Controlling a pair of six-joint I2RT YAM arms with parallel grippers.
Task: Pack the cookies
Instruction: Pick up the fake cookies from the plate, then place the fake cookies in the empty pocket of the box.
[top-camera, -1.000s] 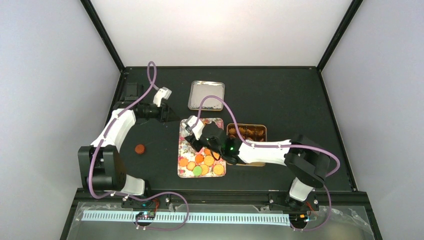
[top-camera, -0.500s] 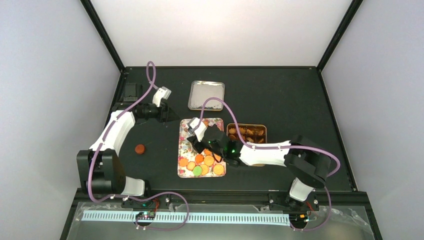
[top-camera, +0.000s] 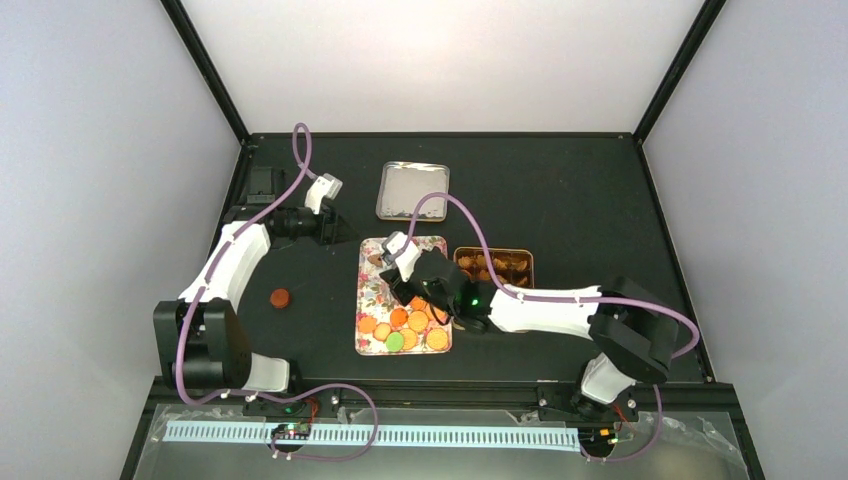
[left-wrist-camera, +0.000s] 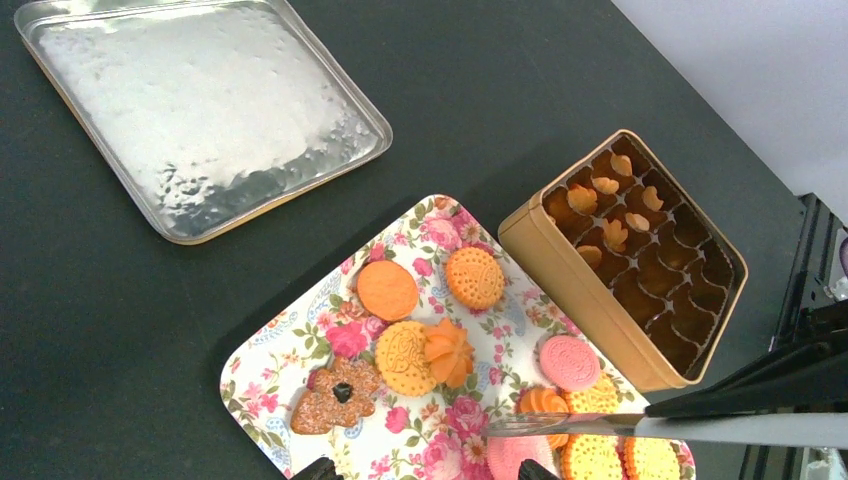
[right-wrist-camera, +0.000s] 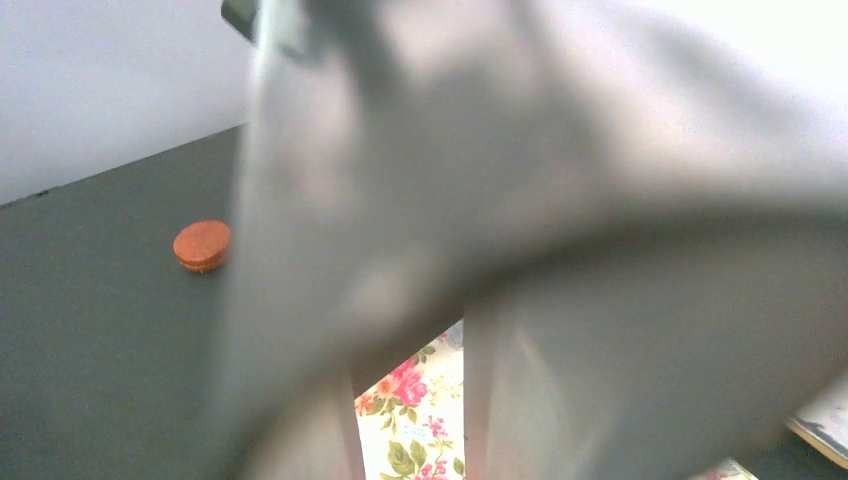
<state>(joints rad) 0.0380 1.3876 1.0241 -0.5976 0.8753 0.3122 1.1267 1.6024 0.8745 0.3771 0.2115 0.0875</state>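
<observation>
Many cookies (top-camera: 403, 325) lie on the flowery tray (top-camera: 368, 300), mostly at its near end: round orange ones, a pink one (left-wrist-camera: 568, 362), a green one (top-camera: 395, 341), a brown one (left-wrist-camera: 335, 392). One more orange cookie (top-camera: 281, 297) sits alone on the counter (top-camera: 580, 190), left of the tray. A few are in the brown tin (left-wrist-camera: 575, 300), just right of the tray. Shiny lid (top-camera: 412, 190): past the tray's far end. Left jaws: spread w/ nothing btw them, by the tray's far left corner. Right jaws: over the tray, too blurry, can't tell.

Left arm bent, left claw (left-wrist-camera: 428, 469) parted; right arm outstretched, right claw (top-camera: 384, 263) blurred.
</observation>
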